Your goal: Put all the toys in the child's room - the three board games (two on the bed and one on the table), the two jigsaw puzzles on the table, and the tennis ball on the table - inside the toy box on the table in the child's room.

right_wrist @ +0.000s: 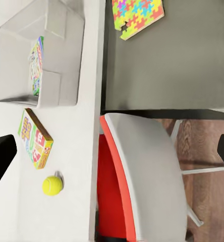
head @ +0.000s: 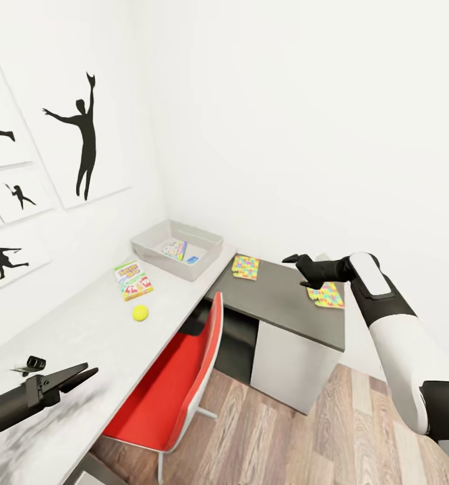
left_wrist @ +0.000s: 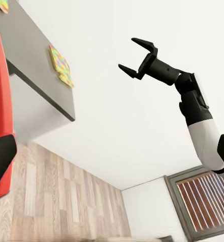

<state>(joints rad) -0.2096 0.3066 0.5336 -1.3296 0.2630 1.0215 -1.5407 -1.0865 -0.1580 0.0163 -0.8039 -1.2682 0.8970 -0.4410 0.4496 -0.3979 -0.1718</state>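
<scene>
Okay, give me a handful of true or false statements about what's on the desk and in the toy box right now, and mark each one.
1. The tennis ball lies inside the toy box. False: it lies on the pale table, outside the box.
2. Two jigsaw puzzles lie on the dark grey top. True.
3. The toy box is empty. False: printed boxes lie inside.
4. The right gripper is open and holds nothing. True.
5. A board game lies beside the toy box. True.
</scene>
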